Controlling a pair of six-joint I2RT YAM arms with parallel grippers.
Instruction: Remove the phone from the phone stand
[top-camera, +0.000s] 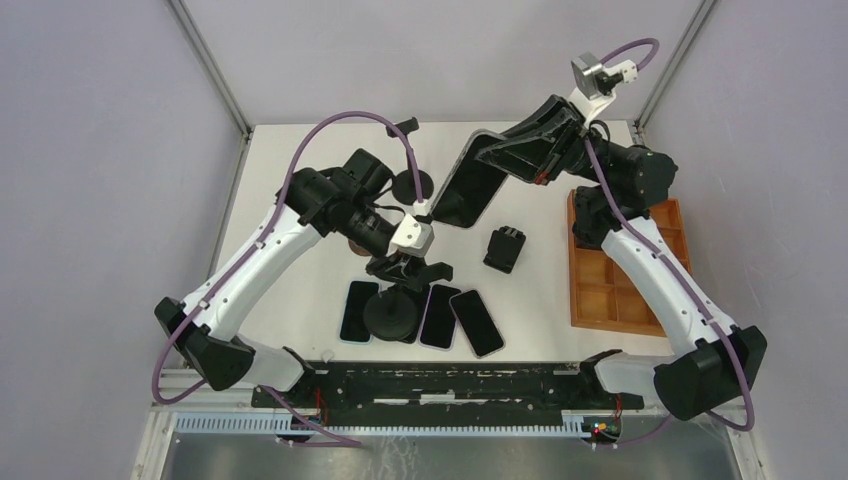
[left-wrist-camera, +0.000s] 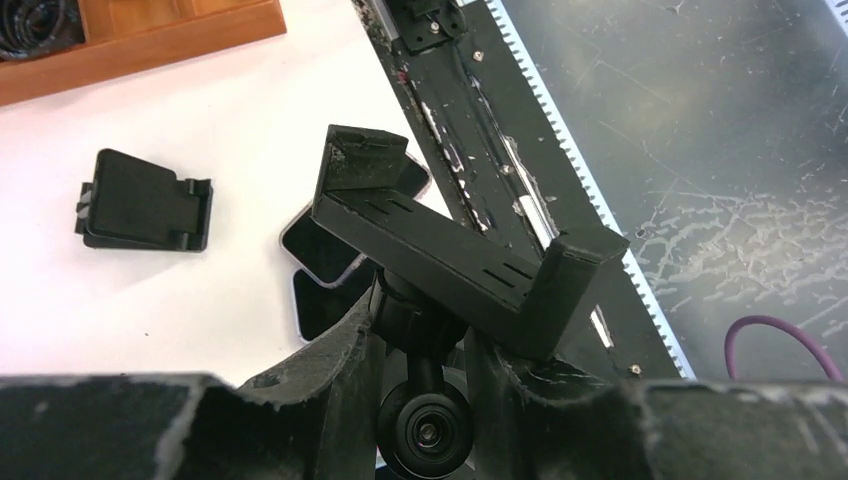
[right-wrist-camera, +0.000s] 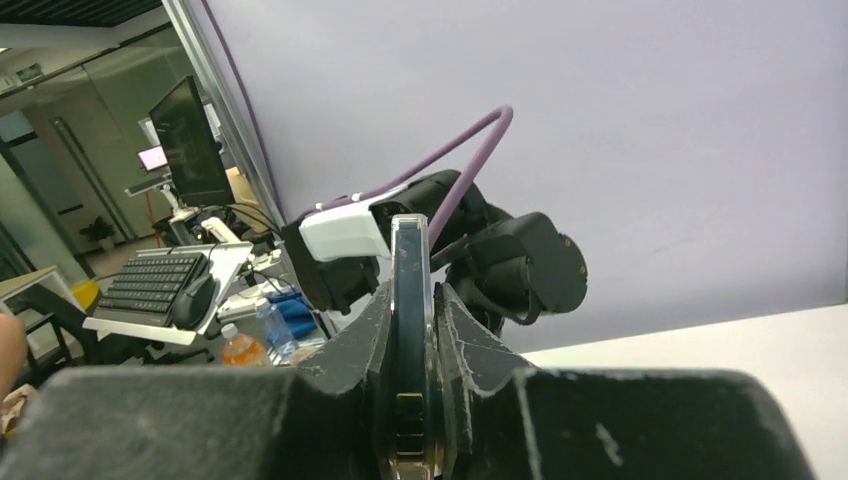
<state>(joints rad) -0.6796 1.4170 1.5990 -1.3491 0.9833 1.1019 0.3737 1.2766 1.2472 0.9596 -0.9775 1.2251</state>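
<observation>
My right gripper (top-camera: 512, 156) is shut on the dark phone (top-camera: 466, 188) and holds it tilted in the air above the back middle of the table. In the right wrist view the phone (right-wrist-camera: 410, 290) stands edge-on, pinched between both fingers of my right gripper (right-wrist-camera: 411, 345). The black phone stand (top-camera: 392, 310) is held in the air above the table's front. Its clamp cradle (left-wrist-camera: 455, 258) is empty. My left gripper (left-wrist-camera: 425, 345) is shut on the stand's neck just under the cradle; it also shows in the top view (top-camera: 405, 262).
Four phones lie flat below the stand's base (top-camera: 358, 310) (top-camera: 440, 315) (top-camera: 478, 322). A small folded black stand (top-camera: 505, 248) sits mid-table. A wooden compartment tray (top-camera: 625, 265) is at the right. Another black stand (top-camera: 410, 182) is at the back.
</observation>
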